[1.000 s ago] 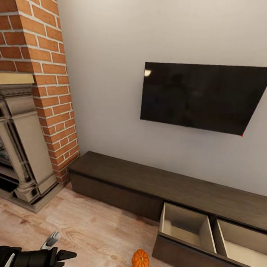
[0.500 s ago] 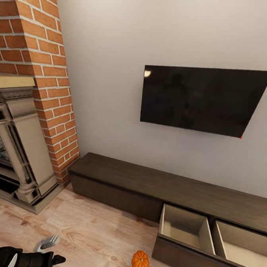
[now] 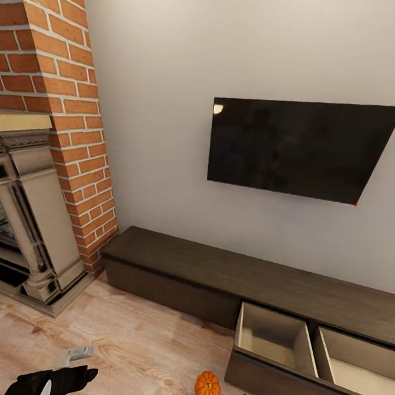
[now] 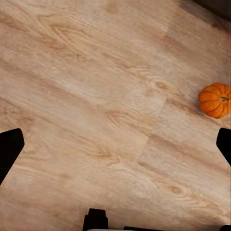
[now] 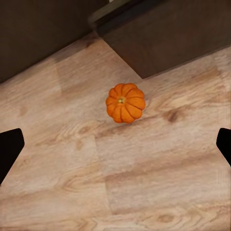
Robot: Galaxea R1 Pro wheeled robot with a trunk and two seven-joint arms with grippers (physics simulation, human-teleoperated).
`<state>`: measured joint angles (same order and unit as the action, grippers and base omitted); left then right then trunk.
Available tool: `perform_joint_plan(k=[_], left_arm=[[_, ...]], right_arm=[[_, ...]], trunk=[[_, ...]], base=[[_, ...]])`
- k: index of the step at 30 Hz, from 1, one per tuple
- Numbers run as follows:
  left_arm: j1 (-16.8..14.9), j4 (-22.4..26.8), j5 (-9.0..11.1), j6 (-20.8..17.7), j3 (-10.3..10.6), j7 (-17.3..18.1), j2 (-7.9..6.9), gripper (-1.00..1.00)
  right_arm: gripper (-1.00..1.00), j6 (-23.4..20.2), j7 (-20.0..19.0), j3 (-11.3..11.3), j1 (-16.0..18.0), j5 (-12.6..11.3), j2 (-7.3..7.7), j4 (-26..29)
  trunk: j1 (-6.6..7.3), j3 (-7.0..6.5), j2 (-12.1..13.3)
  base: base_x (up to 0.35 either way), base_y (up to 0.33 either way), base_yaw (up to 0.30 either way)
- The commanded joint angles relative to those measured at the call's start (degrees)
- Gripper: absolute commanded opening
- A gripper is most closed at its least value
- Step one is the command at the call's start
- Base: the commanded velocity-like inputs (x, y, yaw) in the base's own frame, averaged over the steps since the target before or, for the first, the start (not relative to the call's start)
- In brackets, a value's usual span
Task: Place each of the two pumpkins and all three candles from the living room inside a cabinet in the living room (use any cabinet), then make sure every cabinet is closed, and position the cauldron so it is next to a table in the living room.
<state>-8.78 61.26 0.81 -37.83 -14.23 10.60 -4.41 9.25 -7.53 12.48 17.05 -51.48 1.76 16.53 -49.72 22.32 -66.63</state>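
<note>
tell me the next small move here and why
Probably lower the right gripper onto the pumpkin. It sits on the wood floor just ahead of the wide-open fingers, untouched, and the cabinet drawer beside it already stands open with nothing visible inside.

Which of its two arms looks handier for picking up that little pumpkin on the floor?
Probably the right. The pumpkin sits centred ahead of the open right gripper, beside the open drawer; for the left gripper it lies off to one side.
</note>
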Motion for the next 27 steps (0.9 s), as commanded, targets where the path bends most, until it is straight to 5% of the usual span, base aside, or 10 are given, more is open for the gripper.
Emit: perform_joint_plan(k=[1, 11, 27], left_arm=[[0.0, 0.0, 0.0, 0.0, -0.1, 0.4, -0.06, 1.0], [0.0, 0.0, 0.0, -0.5, -0.4, 8.1, -0.45, 1.0], [0.0, 1.4, 0.2, -0.6, -0.5, 9.1, -0.23, 1.0]], right_arm=[[1.0, 0.1, 0.0, -0.1, 0.0, -0.1, 0.0, 0.0], [1.0, -0.2, 0.0, -0.3, 0.0, -0.1, 0.08, 0.0], [1.0, -0.5, -0.3, -0.2, 0.0, -0.3, 0.37, 0.0]], trunk=[[0.0, 0.0, 0.0], [0.0, 0.0, 0.0], [-0.44, 0.36, -0.8]], base=[[0.096, 0.054, 0.0], [0.216, 0.168, 0.0], [0.003, 0.148, 0.0]])
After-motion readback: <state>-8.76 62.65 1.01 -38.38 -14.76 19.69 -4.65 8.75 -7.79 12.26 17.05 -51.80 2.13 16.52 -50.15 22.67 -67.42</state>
